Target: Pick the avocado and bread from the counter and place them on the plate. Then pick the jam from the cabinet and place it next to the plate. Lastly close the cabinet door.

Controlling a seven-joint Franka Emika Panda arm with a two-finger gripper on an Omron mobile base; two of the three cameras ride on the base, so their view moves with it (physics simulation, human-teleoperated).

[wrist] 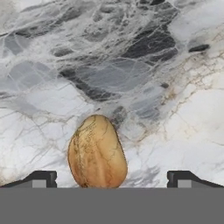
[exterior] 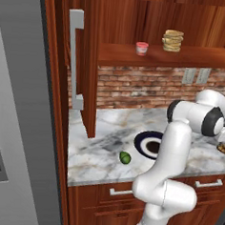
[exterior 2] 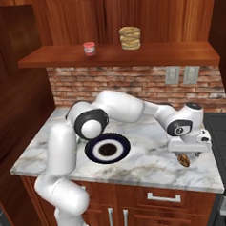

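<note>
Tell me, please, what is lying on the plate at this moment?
The plate appears empty: its dark centre and white ring show bare in the right base view. In the left base view the arm covers its right part. The avocado and the bread lie on the counter.

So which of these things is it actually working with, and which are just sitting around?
Part of the job: bread between the open tool tips, avocado, plate, jam, cabinet door, counter.

Just sitting around: stack of tan discs, wall outlets, fridge.
</note>
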